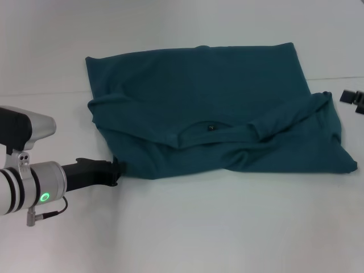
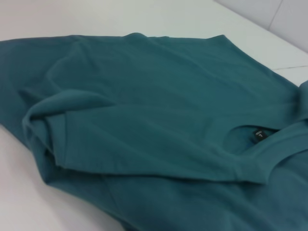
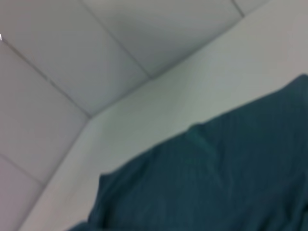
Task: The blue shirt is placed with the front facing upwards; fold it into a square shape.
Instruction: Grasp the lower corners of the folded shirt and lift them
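The left gripper point(image 1: 115, 171) sits nearest, at the near left corner of the blue shirt point(image 1: 216, 122); whether it pinches the fabric I cannot tell. The shirt lies folded and rumpled on the white table point(image 1: 199, 227), neck label point(image 2: 258, 135) showing. At the far right edge, possibly the right gripper point(image 1: 354, 100), its state unclear.

My rig works in a bare laboratory-style test cell: plain white table point(image 1: 187, 227), pale panelled wall point(image 3: 72, 57), nothing domestic.
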`<state>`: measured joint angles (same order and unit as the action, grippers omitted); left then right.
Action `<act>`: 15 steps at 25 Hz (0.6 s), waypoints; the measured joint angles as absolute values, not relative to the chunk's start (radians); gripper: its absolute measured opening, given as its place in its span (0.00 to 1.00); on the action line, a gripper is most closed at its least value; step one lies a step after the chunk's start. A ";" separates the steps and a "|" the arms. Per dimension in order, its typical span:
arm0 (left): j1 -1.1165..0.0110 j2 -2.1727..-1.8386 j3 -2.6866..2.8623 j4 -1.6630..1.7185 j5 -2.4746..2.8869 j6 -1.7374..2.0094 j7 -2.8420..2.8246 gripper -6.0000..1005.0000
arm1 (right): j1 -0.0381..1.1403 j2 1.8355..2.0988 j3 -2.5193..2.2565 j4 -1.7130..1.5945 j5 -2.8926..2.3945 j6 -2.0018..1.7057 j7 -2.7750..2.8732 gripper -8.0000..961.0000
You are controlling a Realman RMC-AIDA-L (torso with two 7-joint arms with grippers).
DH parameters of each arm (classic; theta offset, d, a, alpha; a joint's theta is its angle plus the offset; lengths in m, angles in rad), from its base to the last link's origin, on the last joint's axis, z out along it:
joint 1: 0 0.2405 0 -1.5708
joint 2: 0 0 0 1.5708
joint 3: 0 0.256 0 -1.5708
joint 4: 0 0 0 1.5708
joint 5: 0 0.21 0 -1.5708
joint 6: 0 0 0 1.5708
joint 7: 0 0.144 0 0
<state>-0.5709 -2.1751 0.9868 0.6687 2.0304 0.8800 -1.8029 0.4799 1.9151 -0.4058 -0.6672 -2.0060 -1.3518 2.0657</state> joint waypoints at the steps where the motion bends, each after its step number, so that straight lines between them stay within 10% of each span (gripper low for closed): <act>1: -0.571 -2.175 0.986 0.669 2.026 0.886 -1.804 0.22 | 0.476 1.907 -0.425 -0.678 -2.019 -1.361 2.077 0.92; 5: -0.571 -2.175 0.982 0.674 2.019 0.908 -1.804 0.04 | 0.472 1.887 -0.462 -0.752 -2.147 -1.412 2.113 0.92; 15: -0.577 -2.174 0.979 0.675 2.009 0.927 -1.805 0.01 | 0.505 1.902 -0.480 -0.983 -2.443 -1.493 2.225 0.92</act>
<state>-0.5768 -2.1740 0.9791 0.6753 2.0089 0.9265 -1.8054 0.5051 1.9021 -0.4799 -0.9831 -2.4431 -1.4930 2.2253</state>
